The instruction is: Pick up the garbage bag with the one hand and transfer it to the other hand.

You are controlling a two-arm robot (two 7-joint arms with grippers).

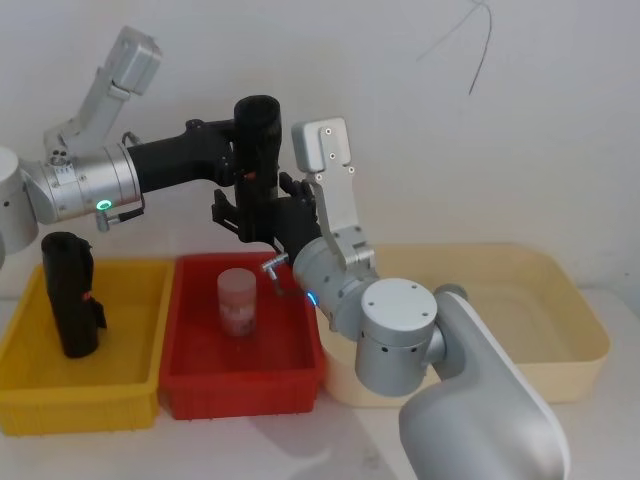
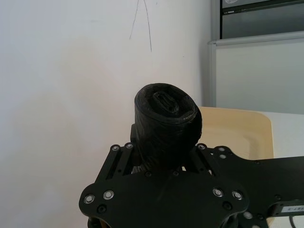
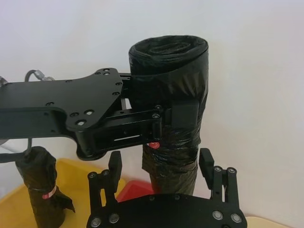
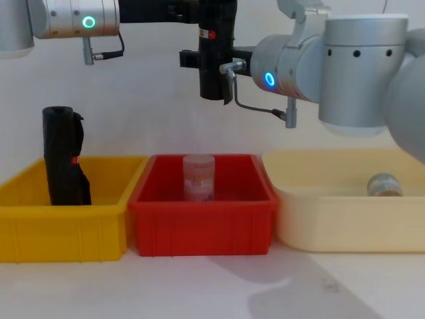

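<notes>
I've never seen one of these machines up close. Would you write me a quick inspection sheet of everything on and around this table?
Surface: pale table carrying yellow bin, red bin, cream tub.
Job's things: garbage bag held upright in mid-air above the red bin.
Clutter: second black roll in the yellow bin; jar in the red bin; small jar in the cream tub.
Grippers: left gripper shut on the bag; right gripper open around its lower part.
Cables: grey cable on the right arm.
Surroundings: white wall.

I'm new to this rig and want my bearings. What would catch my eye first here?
The garbage bag, a black roll held upright in mid-air above the red bin by the left gripper. The right gripper sits open around its lower end. A second black roll stands in the yellow bin.
</notes>
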